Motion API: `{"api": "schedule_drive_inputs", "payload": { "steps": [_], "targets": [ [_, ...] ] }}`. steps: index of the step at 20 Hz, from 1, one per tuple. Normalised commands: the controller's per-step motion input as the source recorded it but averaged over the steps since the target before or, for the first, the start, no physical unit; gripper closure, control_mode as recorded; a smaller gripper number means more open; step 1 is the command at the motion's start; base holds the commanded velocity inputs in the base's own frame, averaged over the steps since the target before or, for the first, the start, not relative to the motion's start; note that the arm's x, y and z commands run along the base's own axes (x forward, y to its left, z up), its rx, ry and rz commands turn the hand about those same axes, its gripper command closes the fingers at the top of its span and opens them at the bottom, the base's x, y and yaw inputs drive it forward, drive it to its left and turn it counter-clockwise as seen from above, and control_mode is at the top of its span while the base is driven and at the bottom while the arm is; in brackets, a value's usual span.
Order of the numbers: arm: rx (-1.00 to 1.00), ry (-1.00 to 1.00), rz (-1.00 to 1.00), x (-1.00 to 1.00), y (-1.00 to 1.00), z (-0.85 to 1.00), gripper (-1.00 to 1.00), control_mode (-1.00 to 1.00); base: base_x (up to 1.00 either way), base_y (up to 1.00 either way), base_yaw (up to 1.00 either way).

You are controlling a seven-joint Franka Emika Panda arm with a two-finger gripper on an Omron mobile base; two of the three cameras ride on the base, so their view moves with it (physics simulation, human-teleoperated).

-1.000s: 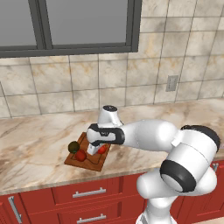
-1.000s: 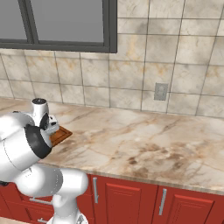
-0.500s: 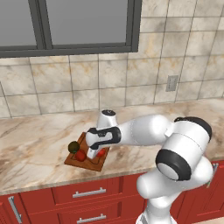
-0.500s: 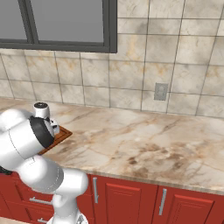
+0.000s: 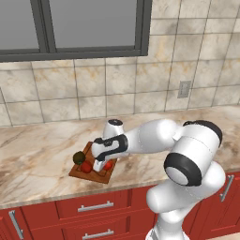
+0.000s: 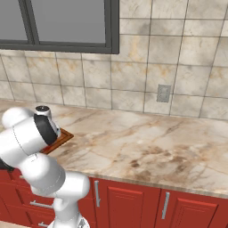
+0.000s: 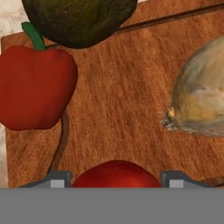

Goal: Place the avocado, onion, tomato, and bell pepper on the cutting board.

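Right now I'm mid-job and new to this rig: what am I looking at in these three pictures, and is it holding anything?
A white robot arm stands at a marble counter. Two pictures come from cameras behind it, to its left and right; the third looks along the gripper itself. On the cutting board lie the avocado, a red bell pepper with a green stem, and the onion. The tomato sits between the two finger tips. The picture does not show whether they are gripping it or have let go.
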Motion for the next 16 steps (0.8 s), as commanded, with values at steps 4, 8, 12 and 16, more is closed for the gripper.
{"api": "schedule_drive_inputs", "payload": {
  "steps": [4,8,12,16],
  "targets": [
    [0.00,0.00,0.03,0.00,0.05,-0.14,-1.00,-1.00,0.00,0.00,0.00],
    [0.00,0.00,0.02,0.00,0.00,0.01,-1.00,-1.00,0.00,0.00,0.00],
    [0.00,-0.02,0.01,0.00,0.07,0.23,-1.00,-1.00,0.00,0.00,0.00],
    [0.00,-0.09,0.00,0.00,0.05,0.42,-1.00,-1.00,0.00,0.00,0.00]
  ]
}}
